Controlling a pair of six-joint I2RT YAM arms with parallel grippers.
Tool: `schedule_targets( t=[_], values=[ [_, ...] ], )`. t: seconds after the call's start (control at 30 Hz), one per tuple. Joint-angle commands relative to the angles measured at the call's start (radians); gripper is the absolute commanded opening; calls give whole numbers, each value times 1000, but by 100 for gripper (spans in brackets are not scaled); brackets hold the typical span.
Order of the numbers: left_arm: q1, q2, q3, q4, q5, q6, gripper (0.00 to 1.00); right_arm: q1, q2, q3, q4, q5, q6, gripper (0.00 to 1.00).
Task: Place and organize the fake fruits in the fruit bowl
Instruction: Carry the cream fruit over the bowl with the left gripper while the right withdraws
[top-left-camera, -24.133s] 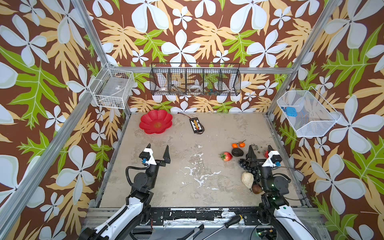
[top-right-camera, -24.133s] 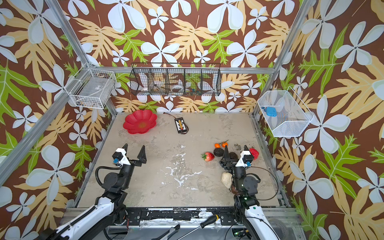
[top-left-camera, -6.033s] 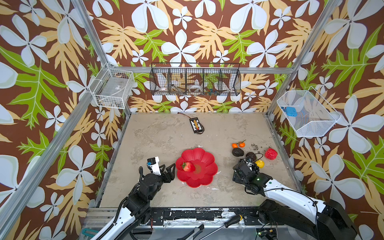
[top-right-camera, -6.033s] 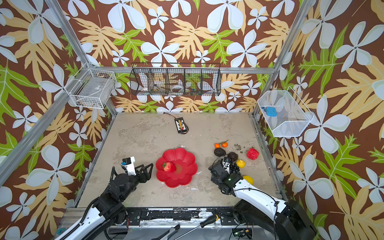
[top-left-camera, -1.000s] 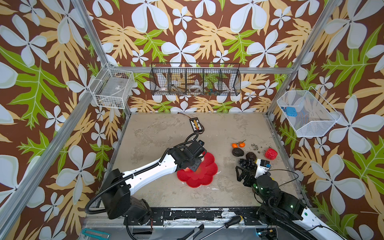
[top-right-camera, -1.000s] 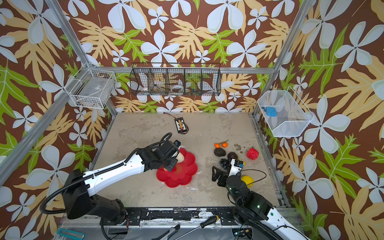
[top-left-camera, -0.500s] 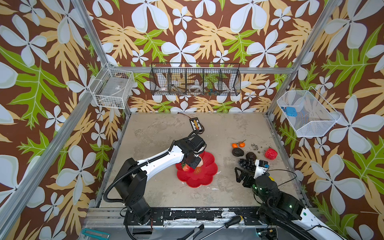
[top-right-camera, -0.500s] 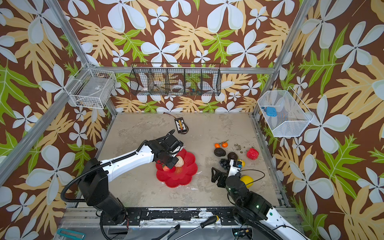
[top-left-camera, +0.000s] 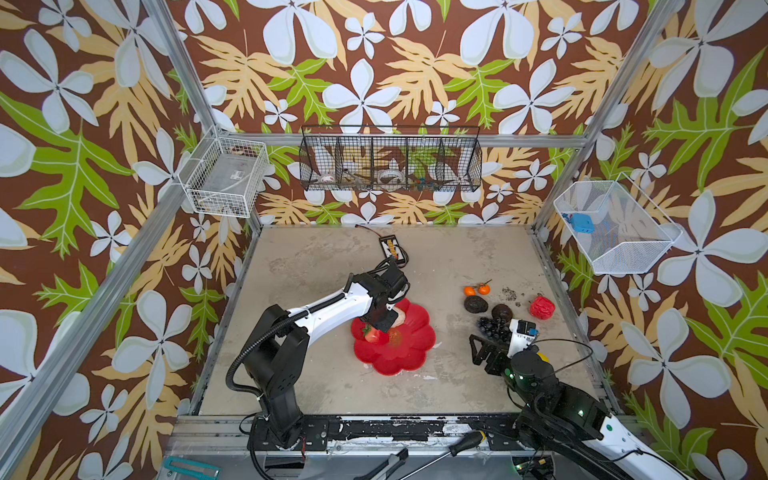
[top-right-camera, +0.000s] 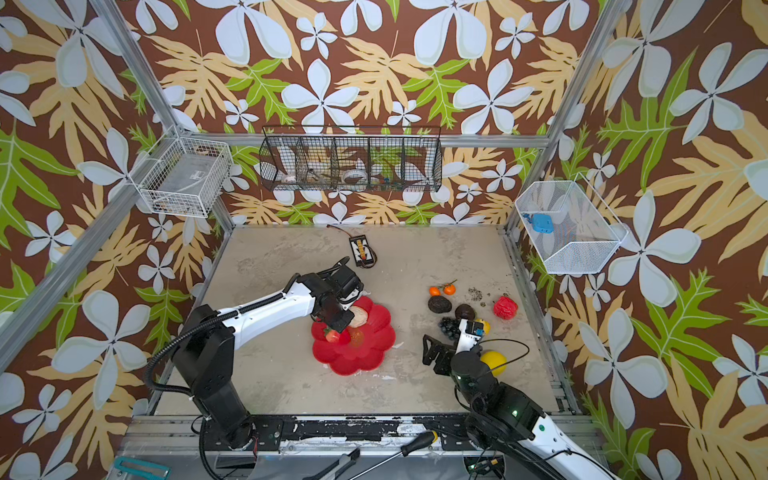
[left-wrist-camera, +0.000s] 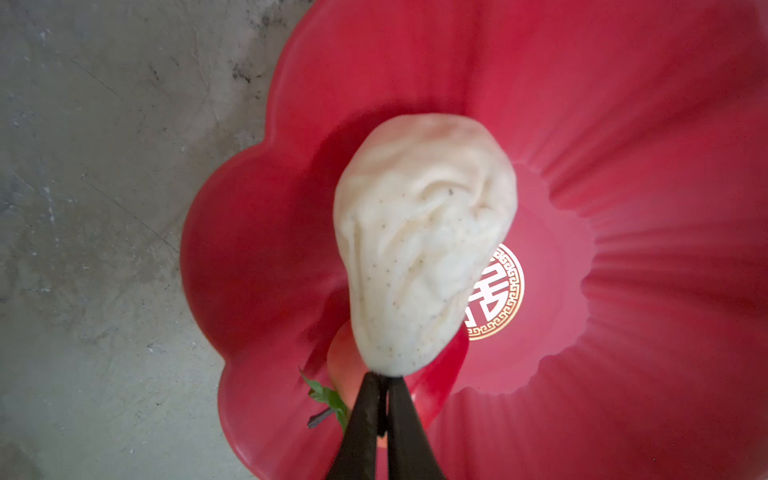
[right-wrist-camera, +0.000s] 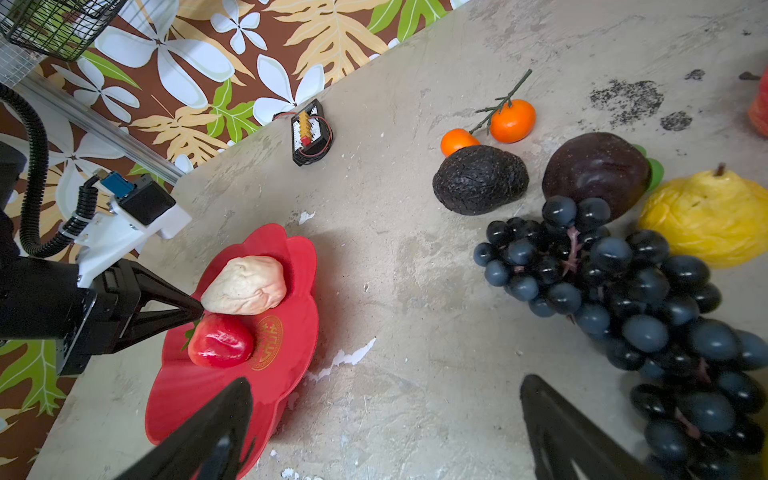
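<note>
Black cabled device (top-left-camera: 392, 249) near back wall; black wire basket (top-left-camera: 390, 160) above; screwdriver (top-left-camera: 465, 441) on front ledge.

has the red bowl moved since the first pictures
Yes. The fruit bowl began left of the black device by the back wall; now it sits mid-table, in front of that device.

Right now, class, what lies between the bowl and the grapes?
Only bare table, flecked white, between bowl and grapes; the right wrist view shows it.
</note>
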Motion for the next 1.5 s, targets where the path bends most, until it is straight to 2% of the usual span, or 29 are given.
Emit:
schedule_targets(
  t=[0.0,0.37,0.9,1.47],
  values=[
    [13,9,22,-26,-42,6,10,2,3,-3,12,5,-3,100],
    [46,15,41,-26,-89,5,14,2,6,-5,10,6,2,100],
    [52,78,97,-14,-189,-22,13,2,7,-3,10,12,10,100],
    [52,8,65,29,-130,-29,25,2,27,21,12,22,10,100]
  ],
)
